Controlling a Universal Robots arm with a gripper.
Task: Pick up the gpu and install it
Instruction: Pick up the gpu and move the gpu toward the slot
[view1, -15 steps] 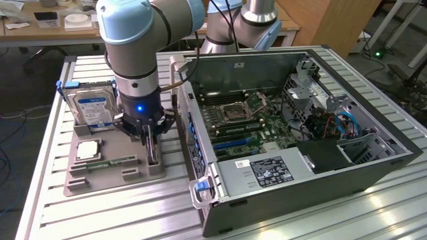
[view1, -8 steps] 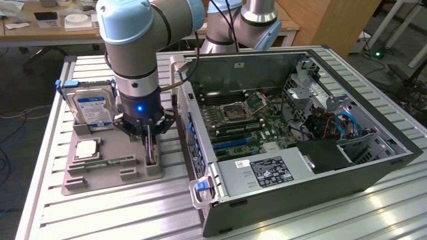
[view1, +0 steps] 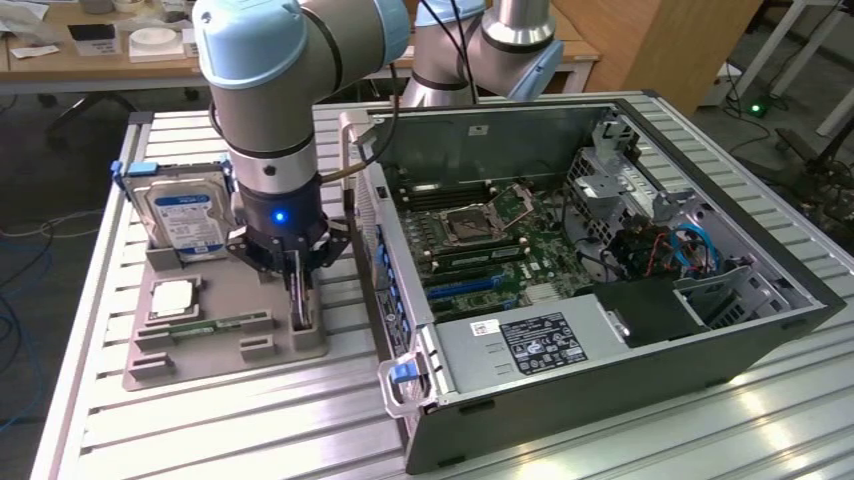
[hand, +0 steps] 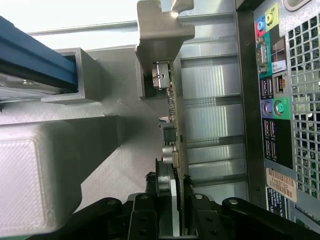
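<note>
Now the hand (view1: 299, 276) is seen low over the grey holder (view1: 227, 352), whose matte, layered plastic surface is marked out in blocky pockets and ridges. The gpu (view1: 303, 305) is found standing on edge in a narrow slot at the holder's side nearest the computer case (view1: 641, 380), and the black fingers (hand: 145, 217) are pressed in on both of its faces, so the card is counted as clamped. From the wrist view the gpu (hand: 176, 115) is shown as a thin green edge, with a bent silver bracket (hand: 160, 35) at its far end and small metal connectors along it. The cooler face is hidden by the fingers and cannot be made out. An upright hard drive (view1: 187, 215) with a blue-white label and a slim memory stick (view1: 220, 325) are also carried by the holder. Everything is borne by a ribbed aluminium table (view1: 200, 435). The case is cut off by the frame edge in the wrist view.
</note>
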